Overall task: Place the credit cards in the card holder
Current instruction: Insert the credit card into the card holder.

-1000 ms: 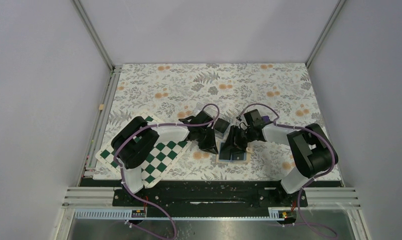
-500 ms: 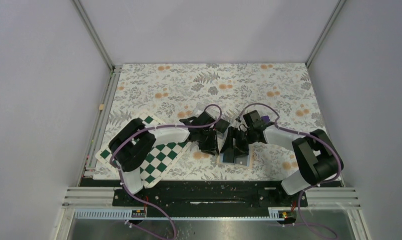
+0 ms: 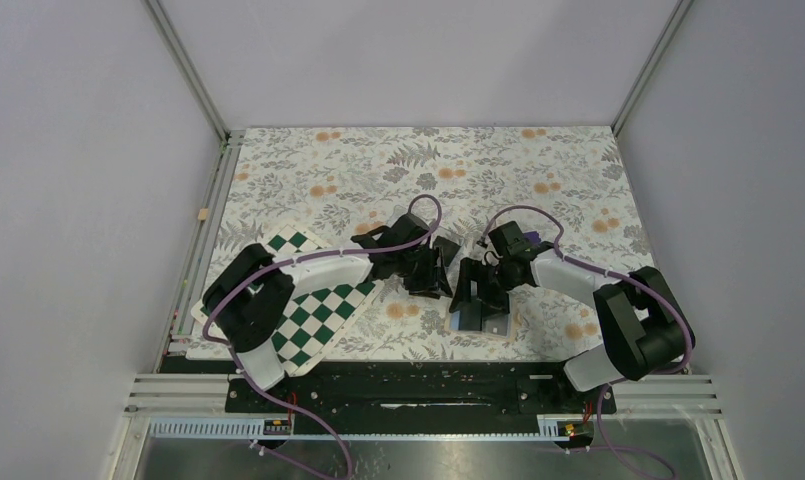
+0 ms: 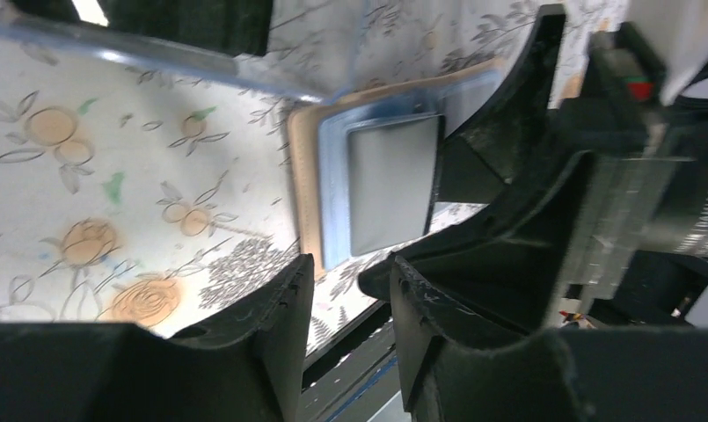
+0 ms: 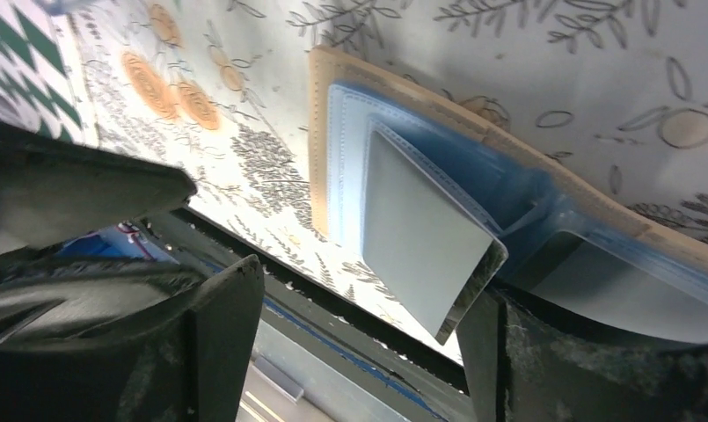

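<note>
Right gripper point(image 3: 475, 298) crowds card holder point(image 3: 488, 325) (left gripper point(image 3: 434, 279) adjacent); far table point(image 3: 428, 160) open.

Robot lab cell: white panel walls point(image 3: 418, 60) at 12, aluminium frame point(image 3: 185, 68) at 11, floral-covered table point(image 3: 378, 170) centre.

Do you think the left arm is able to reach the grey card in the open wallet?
Probably not cleanly: the left gripper is open beside the card holder, but the right gripper straddles the credit card, so the arms would likely collide.
</note>
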Robot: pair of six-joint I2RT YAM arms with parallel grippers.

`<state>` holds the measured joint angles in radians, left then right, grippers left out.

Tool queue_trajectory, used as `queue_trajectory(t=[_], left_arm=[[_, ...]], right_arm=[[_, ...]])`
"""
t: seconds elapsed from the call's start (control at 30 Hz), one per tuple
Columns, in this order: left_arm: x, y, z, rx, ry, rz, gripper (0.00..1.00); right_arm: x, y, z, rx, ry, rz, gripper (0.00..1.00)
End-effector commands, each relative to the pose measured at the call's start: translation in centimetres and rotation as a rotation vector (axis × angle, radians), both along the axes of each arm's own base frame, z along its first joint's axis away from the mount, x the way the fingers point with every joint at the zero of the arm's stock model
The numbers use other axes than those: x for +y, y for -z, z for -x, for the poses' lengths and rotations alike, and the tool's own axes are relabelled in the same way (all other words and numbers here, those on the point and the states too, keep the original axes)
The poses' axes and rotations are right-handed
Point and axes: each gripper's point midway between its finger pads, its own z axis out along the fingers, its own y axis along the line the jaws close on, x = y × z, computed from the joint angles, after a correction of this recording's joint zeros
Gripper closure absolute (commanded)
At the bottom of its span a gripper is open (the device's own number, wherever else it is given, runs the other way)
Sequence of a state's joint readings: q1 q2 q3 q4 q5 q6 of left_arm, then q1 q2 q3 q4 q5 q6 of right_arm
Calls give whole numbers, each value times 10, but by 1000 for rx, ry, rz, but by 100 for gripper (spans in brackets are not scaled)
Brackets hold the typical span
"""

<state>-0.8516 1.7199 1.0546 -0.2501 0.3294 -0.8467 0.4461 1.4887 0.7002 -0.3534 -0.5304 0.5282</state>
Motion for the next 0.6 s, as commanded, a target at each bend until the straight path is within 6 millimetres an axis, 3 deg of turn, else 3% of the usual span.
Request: queue_trajectory(t=[0.0,0.13,0.2,0.57], left_arm=[[-28,-19,-4,11,13,153,66],[-36,-14,-4,32,15,186,76],[-39,-10,-2,46,23,196,77],[-44,27,3,88,34,154,74]], right_arm=[[-18,2,2,-31,-34,113,22],[-20,5,4,-26,-32,120,48],[-20,8,4,-20,-37,128,56],[-29,14,4,-19,-43,181,56]])
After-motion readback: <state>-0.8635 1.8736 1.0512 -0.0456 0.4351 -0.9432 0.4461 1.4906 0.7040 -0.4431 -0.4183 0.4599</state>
